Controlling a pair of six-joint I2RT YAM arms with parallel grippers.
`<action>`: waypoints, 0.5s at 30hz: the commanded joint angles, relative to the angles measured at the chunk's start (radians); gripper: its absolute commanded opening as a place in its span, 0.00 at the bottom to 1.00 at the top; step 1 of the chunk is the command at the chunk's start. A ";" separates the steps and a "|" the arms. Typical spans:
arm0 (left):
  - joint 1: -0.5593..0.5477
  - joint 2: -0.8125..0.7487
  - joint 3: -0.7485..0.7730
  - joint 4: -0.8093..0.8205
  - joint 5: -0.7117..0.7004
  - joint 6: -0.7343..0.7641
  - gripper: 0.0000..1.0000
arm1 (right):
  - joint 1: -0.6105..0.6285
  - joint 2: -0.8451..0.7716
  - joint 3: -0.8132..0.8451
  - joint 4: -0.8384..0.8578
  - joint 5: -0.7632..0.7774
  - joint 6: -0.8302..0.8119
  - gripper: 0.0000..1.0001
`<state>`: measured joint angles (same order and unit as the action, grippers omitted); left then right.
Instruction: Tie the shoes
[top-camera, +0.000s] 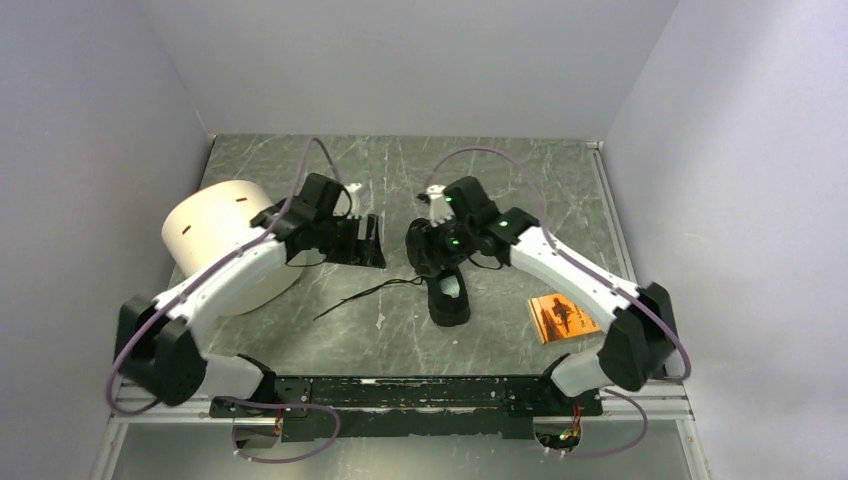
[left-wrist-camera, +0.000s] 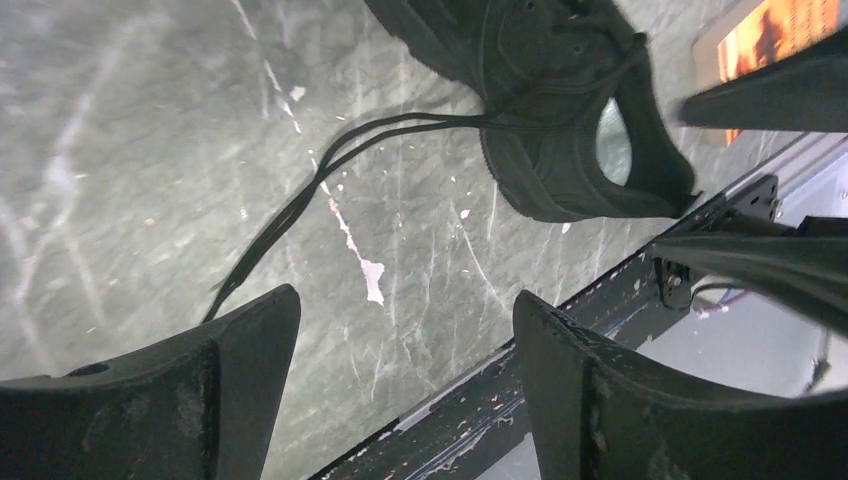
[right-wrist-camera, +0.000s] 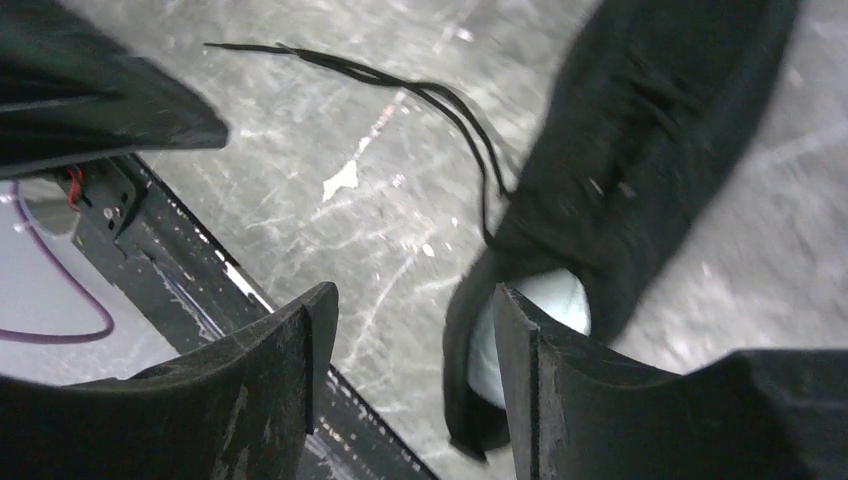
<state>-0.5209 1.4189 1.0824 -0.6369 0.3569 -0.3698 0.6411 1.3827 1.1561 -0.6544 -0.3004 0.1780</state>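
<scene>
A: Sneaker (top-camera: 450, 298), where?
B: Mid table (top-camera: 300, 170), heel toward near edge; toe hidden under right gripper (right-wrist-camera: 415, 310) in top view.
A: Jaws?
B: Left spread wide, right part open, nothing held. Left gripper (left-wrist-camera: 400, 320) hovers apart from sneaker.
A: Laces (left-wrist-camera: 330, 170)?
B: Trail loose toward left arm's side, prob. untied; eyelet area's blurred in right wrist view, can't be sure.
</scene>
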 joint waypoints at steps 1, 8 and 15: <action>0.001 -0.237 -0.002 -0.082 -0.168 -0.067 0.83 | 0.094 0.133 0.102 0.122 0.042 -0.121 0.62; 0.001 -0.442 0.034 -0.178 -0.266 -0.116 0.85 | 0.156 0.391 0.256 0.142 0.034 -0.209 0.45; 0.001 -0.501 0.041 -0.248 -0.277 -0.155 0.85 | 0.165 0.595 0.368 0.038 0.142 -0.276 0.29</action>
<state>-0.5205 0.9390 1.1076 -0.8085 0.1120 -0.4854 0.8028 1.9106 1.4700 -0.5415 -0.2230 -0.0246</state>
